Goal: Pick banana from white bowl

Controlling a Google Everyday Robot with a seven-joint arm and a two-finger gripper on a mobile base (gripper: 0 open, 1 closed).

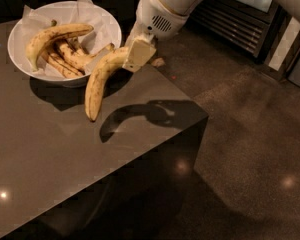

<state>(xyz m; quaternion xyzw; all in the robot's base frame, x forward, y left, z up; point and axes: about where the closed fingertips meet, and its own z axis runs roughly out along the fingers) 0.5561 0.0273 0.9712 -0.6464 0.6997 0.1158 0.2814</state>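
**Banana Held Clear of the Bowl**

The dark glossy table (50, 154) carried the wide white paper-lined bowl (14, 54) near its far corner, with browner bananas (65, 56) lying inside. The large plump yellow banana (101, 81) hung outside the rim, tip above the tabletop, because the cream two-finger gripper (139, 54), just beside the bowl, was clamped on its stem end.

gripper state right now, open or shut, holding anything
Gripper: shut on the banana, gripping its upper end just outside the white bowl; the banana hangs down over the table.
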